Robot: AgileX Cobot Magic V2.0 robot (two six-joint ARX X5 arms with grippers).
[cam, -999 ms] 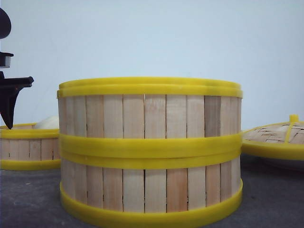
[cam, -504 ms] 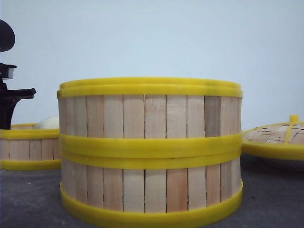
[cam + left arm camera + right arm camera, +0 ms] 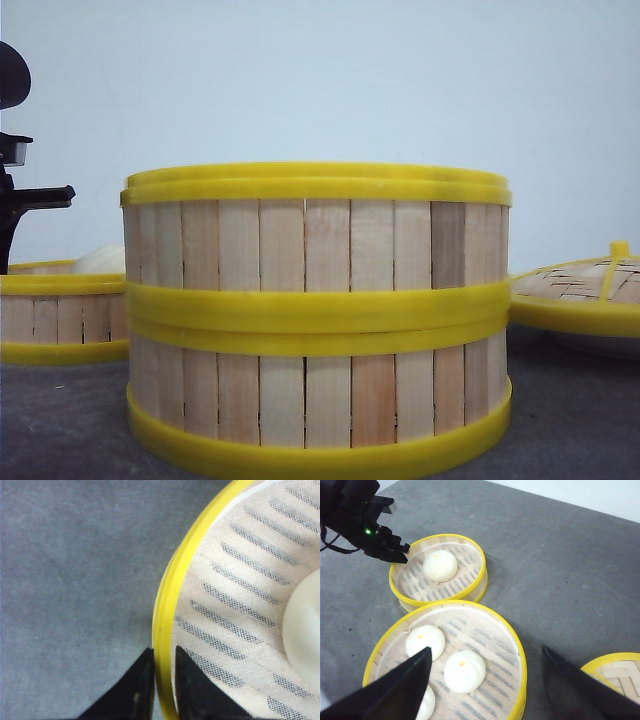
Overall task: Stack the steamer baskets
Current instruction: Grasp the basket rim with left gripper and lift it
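While left gripper (image 3: 160, 682) jaws pinch the single basket's (image 3: 438, 570) rim, one bun (image 3: 440, 565) inside; right gripper (image 3: 485, 680) spread.

We see the left tool (image 3: 161, 680) lowered onto the single steamer basket (image 3: 438, 570), its two dark fingers (image 3: 137, 690) closed on the yellow rim, one outside the wall and one inside. The left arm reaches in from the side away from the two-basket stack (image 3: 315, 310). The right tool (image 3: 485, 680) hangs above that stack, fingers spread wide, holding nothing.
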